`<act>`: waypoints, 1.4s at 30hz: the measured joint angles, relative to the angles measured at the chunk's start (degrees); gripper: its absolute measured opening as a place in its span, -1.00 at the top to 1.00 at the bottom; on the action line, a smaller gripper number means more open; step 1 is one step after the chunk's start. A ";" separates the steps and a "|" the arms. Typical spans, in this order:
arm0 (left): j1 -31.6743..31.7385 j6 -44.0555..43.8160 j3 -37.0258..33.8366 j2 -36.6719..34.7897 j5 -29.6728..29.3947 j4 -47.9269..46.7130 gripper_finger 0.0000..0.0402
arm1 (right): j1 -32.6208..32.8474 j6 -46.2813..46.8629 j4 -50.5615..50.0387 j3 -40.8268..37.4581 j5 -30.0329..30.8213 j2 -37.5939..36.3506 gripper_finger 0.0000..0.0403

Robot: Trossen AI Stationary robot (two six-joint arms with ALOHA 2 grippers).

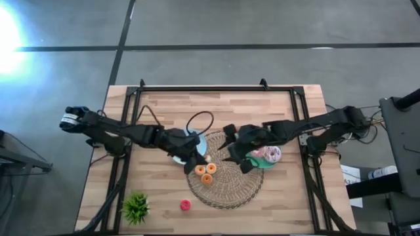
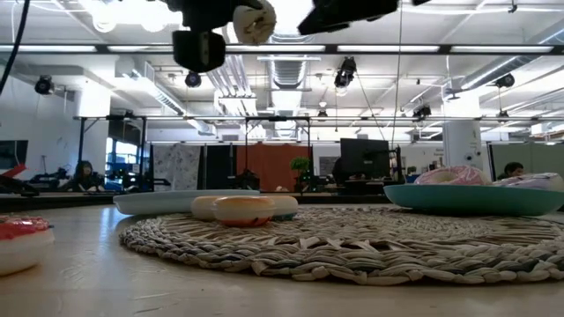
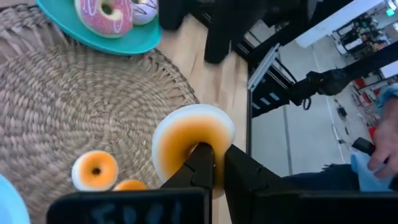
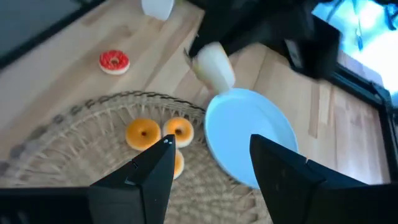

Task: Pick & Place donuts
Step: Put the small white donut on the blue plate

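**Orange donut lifted over the mat**

The small orange donut (image 3: pixel 189 146), centre frame, hangs pinched in the left gripper (image 1: pixel 195 159), raised above the woven mat (image 1: pixel 226 180), presumably for carrying. The right gripper (image 4: pixel 211 163) waits beside, jaws spread, empty.

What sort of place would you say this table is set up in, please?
Probably an open-plan lab or office workshop: the low view shows ceiling ducts and strip lights, a dark monitor on a desk behind, and a person seated far off. The wooden table stands on a grey floor.
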 joint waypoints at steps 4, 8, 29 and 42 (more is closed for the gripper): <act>1.06 1.33 0.97 0.46 1.58 -1.30 1.00 | 0.00 -1.33 -3.34 5.64 0.00 4.55 0.00; 1.41 1.73 0.82 0.46 2.10 -2.73 1.00 | 0.02 -3.64 -4.19 9.01 0.16 7.08 0.00; 2.92 4.28 0.84 0.25 6.20 -3.90 1.00 | 0.16 -6.99 -0.94 12.88 -0.62 13.33 0.44; 2.72 3.69 0.95 -2.42 -8.92 -13.83 0.63 | -3.57 7.18 -3.25 11.42 -0.54 13.34 0.94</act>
